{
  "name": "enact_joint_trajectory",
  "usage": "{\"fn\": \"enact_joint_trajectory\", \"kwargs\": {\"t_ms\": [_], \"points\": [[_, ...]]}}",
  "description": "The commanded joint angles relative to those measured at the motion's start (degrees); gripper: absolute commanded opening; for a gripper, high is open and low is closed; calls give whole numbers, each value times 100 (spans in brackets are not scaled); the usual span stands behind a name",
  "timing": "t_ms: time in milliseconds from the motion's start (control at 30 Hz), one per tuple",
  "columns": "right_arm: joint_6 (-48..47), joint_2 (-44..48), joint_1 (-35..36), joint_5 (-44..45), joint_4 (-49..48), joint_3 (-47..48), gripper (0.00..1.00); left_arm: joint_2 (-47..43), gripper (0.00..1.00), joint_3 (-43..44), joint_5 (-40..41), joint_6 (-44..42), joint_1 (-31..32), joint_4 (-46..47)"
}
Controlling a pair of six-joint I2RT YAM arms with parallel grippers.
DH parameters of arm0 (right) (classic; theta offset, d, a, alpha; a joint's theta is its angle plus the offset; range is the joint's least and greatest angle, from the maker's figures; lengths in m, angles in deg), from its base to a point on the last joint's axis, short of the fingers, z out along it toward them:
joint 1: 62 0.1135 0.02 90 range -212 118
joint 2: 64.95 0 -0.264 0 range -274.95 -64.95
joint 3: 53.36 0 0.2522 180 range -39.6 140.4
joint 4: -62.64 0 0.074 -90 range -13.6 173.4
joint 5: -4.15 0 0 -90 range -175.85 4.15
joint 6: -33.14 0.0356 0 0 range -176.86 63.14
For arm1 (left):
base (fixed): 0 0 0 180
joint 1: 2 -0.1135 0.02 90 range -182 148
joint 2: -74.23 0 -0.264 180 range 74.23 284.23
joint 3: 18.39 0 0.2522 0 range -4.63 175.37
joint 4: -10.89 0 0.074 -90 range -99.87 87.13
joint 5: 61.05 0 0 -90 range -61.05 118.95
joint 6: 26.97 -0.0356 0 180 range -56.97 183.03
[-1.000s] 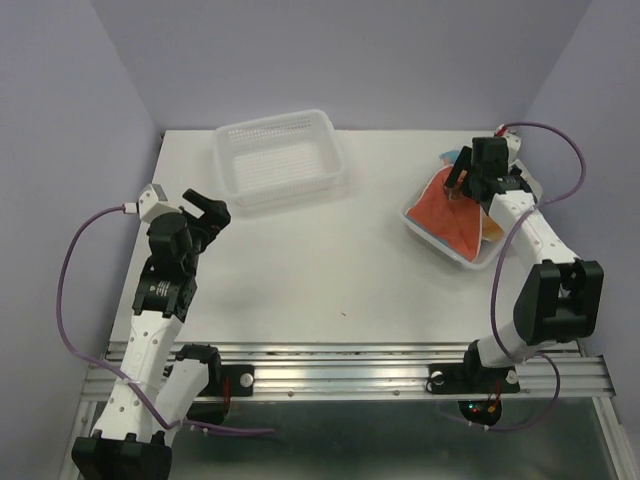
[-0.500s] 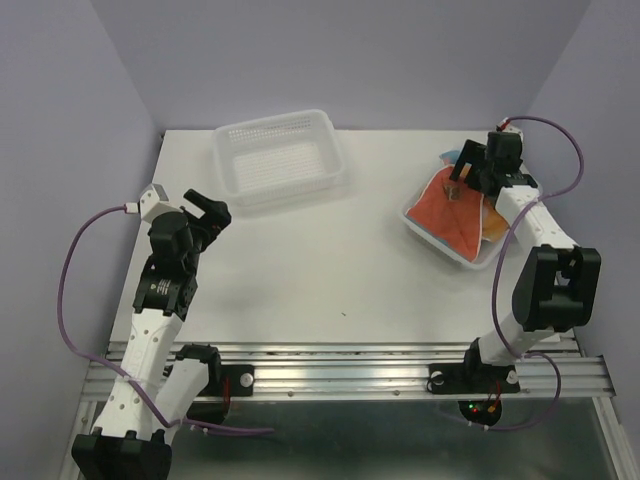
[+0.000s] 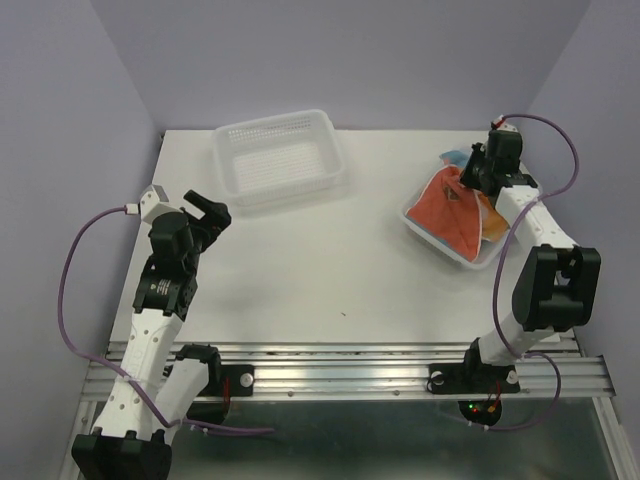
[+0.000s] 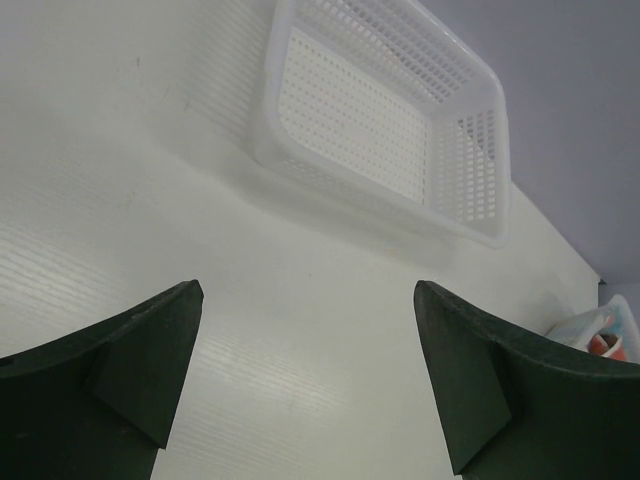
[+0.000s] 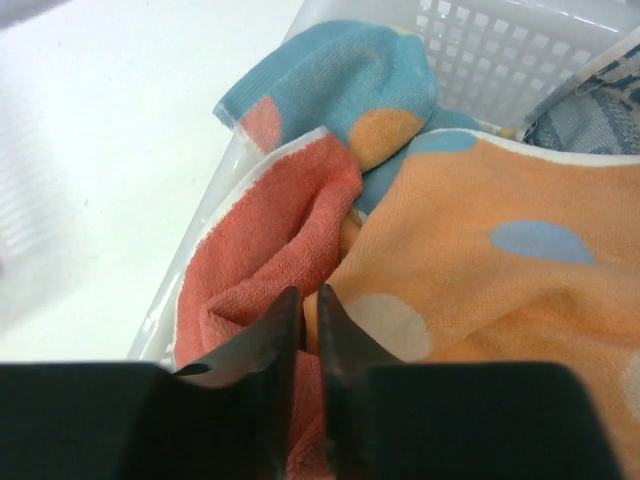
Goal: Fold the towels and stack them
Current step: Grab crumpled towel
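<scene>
So the left tool (image 3: pixel 208 208) hangs wide open, holding nothing, nearer me and well left of the white perforated plastic basket (image 5: pixel 480 40). Inside the full basket the right tool (image 5: pixel 307 300) is pinched nearly closed on a fold of the red-orange terry towel (image 5: pixel 270 230), just beside the orange dotted towel (image 5: pixel 480 290). The light blue spotted towel (image 5: pixel 330 70) lies beyond them, draped at the basket's rim.

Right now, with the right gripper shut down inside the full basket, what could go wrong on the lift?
1. The right gripper pinches just where the red-orange towel meets the orange dotted towel, so both may come up together.
2. The light blue towel lies against them at the edge of the basket and could get dragged out onto the table.
3. Only a thin fold seems to be caught, so the cloth may slip free.
</scene>
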Motion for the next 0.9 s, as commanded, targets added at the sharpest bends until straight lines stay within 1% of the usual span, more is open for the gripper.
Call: {"fn": "enact_joint_trajectory", "kwargs": {"t_ms": [0,33,67,133,167,300,400,533,567,600,633,667,700,733,833,867], "points": [[31,454,-36,-79,-80,-19,10,-119,99,186,59,33,-22,-25],[40,664,-36,34,25,-19,2,-154,99,195,41,33,-22,-25],[31,788,-36,70,61,-19,1,-163,99,195,24,33,-22,-33],[31,1069,-36,18,96,-28,1,-198,99,203,-20,51,-22,-34],[31,1366,-36,-130,175,-28,1,-242,99,195,-64,51,-22,-25],[84,1887,-36,-255,438,33,1,-348,99,177,-152,103,-13,-34],[128,1993,-36,-27,588,-2,1,-401,99,177,-257,86,-13,-33],[163,1879,-36,290,632,-46,1,-453,99,194,-266,68,-22,-77],[181,1853,-36,343,650,-28,5,-462,99,195,-258,68,-22,-86],[198,1800,-36,369,676,-11,37,-462,99,212,-258,68,-22,-95],[250,1774,-36,404,677,-11,51,-462,99,212,-249,77,-22,-95],[268,1747,-36,457,668,-11,61,-462,99,212,-257,68,-22,-95],[295,1721,-36,510,650,-28,76,-462,99,221,-249,68,-22,-95],[304,1703,-36,562,615,-63,100,-453,99,212,-240,68,-22,-95],[251,1633,-36,624,405,-212,100,-436,99,204,-205,77,-13,-104],[164,1511,-36,511,326,-230,100,-418,99,203,-196,77,-22,-95]]}}
